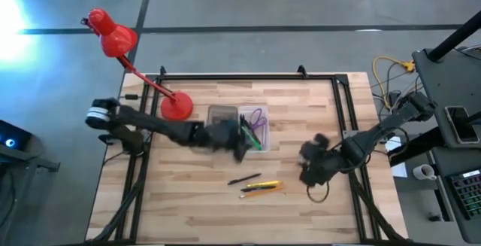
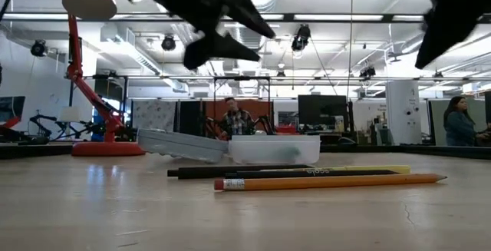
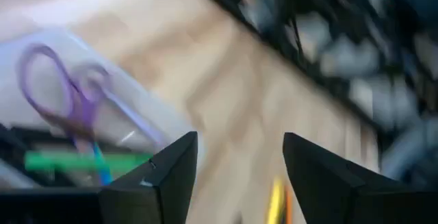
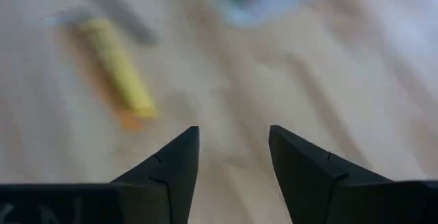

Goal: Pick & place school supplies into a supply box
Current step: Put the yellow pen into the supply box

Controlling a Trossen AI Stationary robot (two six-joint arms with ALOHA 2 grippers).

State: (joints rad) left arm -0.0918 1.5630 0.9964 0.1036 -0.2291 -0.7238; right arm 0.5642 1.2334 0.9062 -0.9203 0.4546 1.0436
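Currently, four loose supplies lie at lower centre of the high view: two black pens (image 1: 244,178), a yellow marker (image 1: 261,186) and an orange pencil (image 1: 264,191), long axes near-horizontal. The right gripper (image 1: 310,172), open and empty, hovers just right of them, nearer than the left gripper (image 1: 239,150), also open and empty, over the supply box (image 1: 239,127).

This is a big robot lab or workshop. The low view shows a wide room with pipes and lamps (image 2: 303,36) on the ceiling, a dark screen (image 2: 318,111), and people (image 2: 460,122) at desks. At 3 o'clock of the wooden table (image 1: 188,201) lie yellow cables (image 1: 391,77).
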